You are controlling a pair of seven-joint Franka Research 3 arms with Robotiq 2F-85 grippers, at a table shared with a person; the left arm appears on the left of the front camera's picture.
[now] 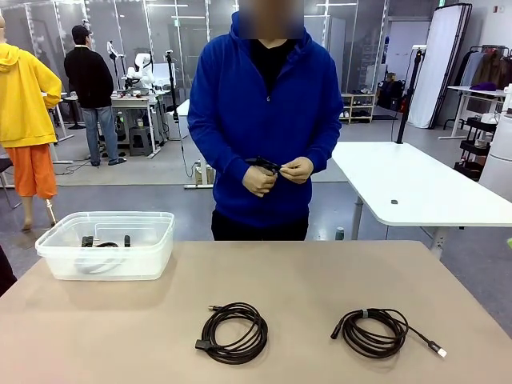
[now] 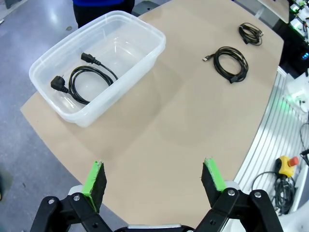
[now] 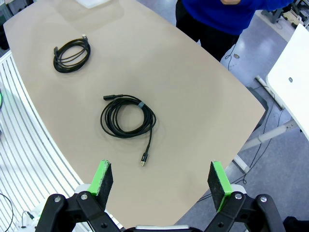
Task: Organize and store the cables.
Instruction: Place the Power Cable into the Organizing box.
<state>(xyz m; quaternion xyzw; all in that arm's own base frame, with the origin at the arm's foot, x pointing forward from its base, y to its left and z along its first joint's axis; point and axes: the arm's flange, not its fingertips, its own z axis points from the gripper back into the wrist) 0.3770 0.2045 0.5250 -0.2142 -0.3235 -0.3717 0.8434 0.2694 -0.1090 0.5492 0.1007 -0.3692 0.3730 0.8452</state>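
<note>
A: How do the pincers stand?
B: The left pincer [image 2: 152, 168] and the right pincer [image 3: 161, 170] are both spread wide and empty.
A: And the cables?
B: One black coiled power cable [image 2: 82, 79] lies in the clear plastic box [image 2: 145, 29], ahead of the left pincer. A black coiled cable with grey band [image 3: 126, 117] lies on the beige bench [image 3: 193, 96], ahead of the right pincer. A second black coil [image 3: 71, 54] lies farther beyond.

Robotics lab hall: white worktables [image 1: 416, 188], emergency-stop button [image 2: 288, 164], clothes rack [image 1: 484, 72], grey floor [image 1: 160, 200].
</note>
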